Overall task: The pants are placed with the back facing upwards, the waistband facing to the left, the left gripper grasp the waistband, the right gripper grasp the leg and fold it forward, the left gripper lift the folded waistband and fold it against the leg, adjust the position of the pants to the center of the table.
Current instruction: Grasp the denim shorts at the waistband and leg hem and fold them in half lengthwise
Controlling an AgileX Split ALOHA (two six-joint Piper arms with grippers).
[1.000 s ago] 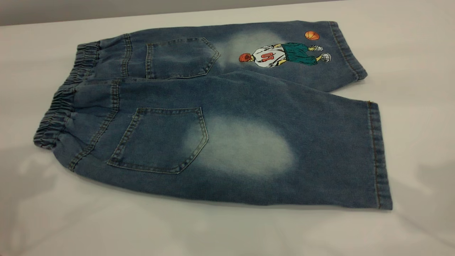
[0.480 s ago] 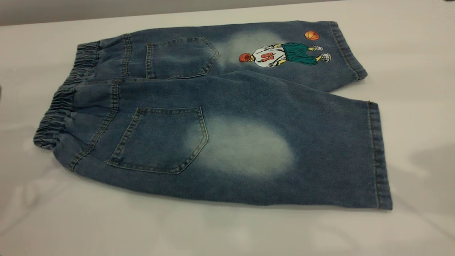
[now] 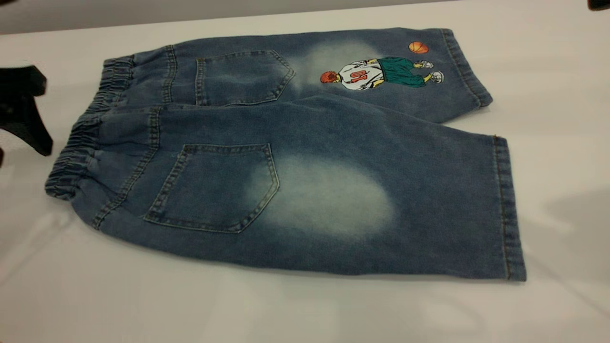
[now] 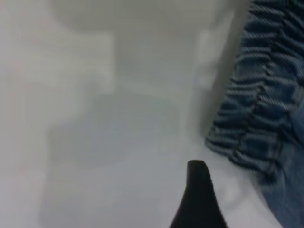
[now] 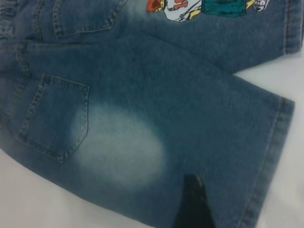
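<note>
The blue denim pants [image 3: 295,124] lie flat on the table [image 3: 190,309], back pockets up, with the ruffled waistband [image 3: 78,143] to the left. My left gripper [image 3: 21,109] hovers at the left edge, just clear of the waistband, open and holding nothing. The left wrist view has one black finger [image 4: 197,199] over bare table beside the waistband [image 4: 259,109]. The leg [image 3: 381,200] with the pale oval lies nearest the camera. In the right wrist view one black finger [image 5: 192,204] hangs above that leg [image 5: 190,114] near its hem, apart from the cloth. Only a sliver of my right gripper [image 3: 599,4], also open, shows at the top right.
The other leg, with its basketball-player print [image 3: 381,74], lies at the far side. White table surrounds the pants on all sides, and its far edge [image 3: 238,16] runs along the top of the exterior view.
My left gripper has come into view at the left edge and moved toward the waistband. A sliver of the right gripper appeared at the top right. The pants have not moved.
</note>
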